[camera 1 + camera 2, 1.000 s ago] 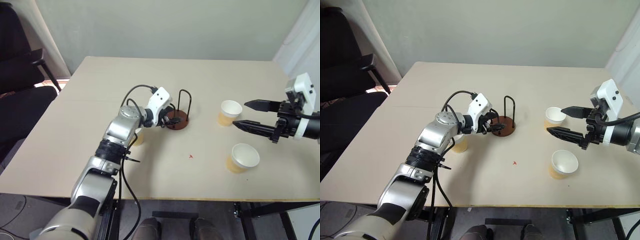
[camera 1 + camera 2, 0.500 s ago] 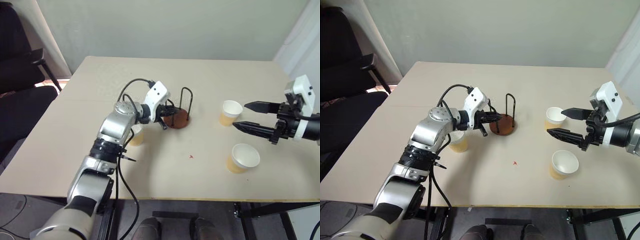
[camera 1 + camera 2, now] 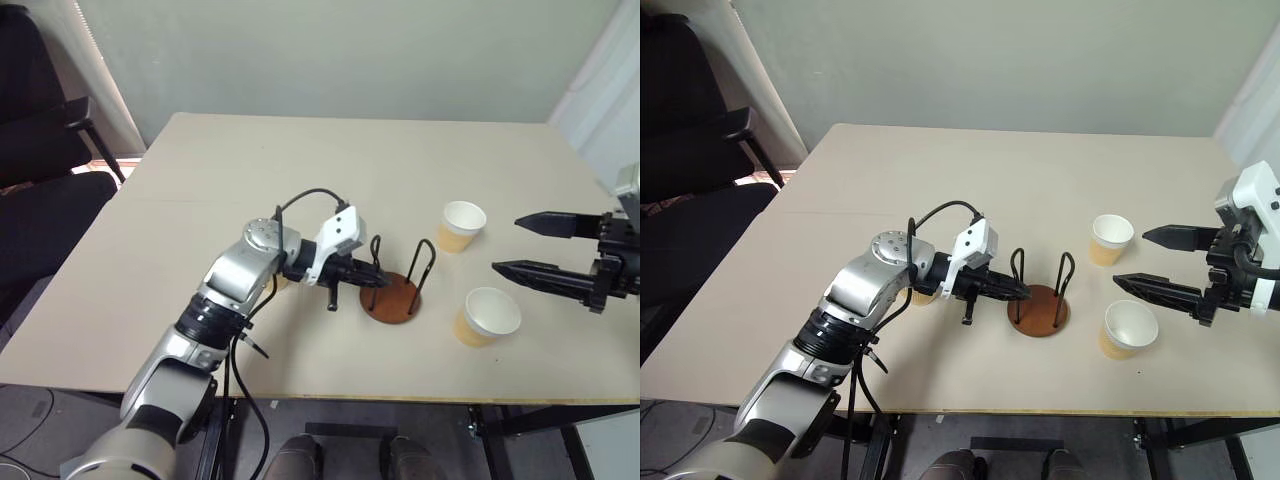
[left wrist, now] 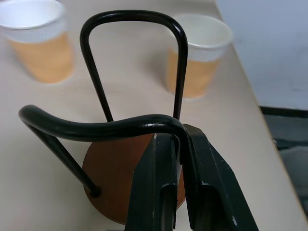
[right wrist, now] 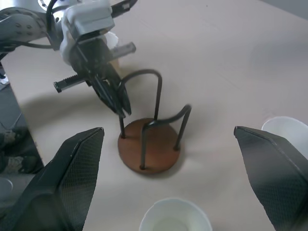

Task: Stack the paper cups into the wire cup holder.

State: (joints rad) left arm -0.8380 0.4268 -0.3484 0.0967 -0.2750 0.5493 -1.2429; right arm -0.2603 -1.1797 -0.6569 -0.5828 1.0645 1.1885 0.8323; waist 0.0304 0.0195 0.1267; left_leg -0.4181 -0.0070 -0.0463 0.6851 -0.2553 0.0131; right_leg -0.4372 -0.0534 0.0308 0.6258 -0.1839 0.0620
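A tan paper cup (image 3: 923, 294) sits mostly hidden behind the left arm, so I can only make out a sliver of it. Just past it, the left gripper (image 3: 1023, 292) has its two black fingers (image 4: 159, 192) pinched together on the nearer wire loop of the wire cup holder (image 3: 1038, 310), which stands upright on its reddish-brown disc near the front edge of the table (image 3: 1040, 170). At about two o'clock from the holder stands an upright paper cup (image 3: 1110, 239), empty and white inside; at about three o'clock, just beside the disc but not touching it, stands another (image 3: 1128, 329). Furthest over, the right gripper (image 3: 1130, 261) hovers above the table with its long fingers spread wide apart, holding nothing, its tips lying between those two cups.
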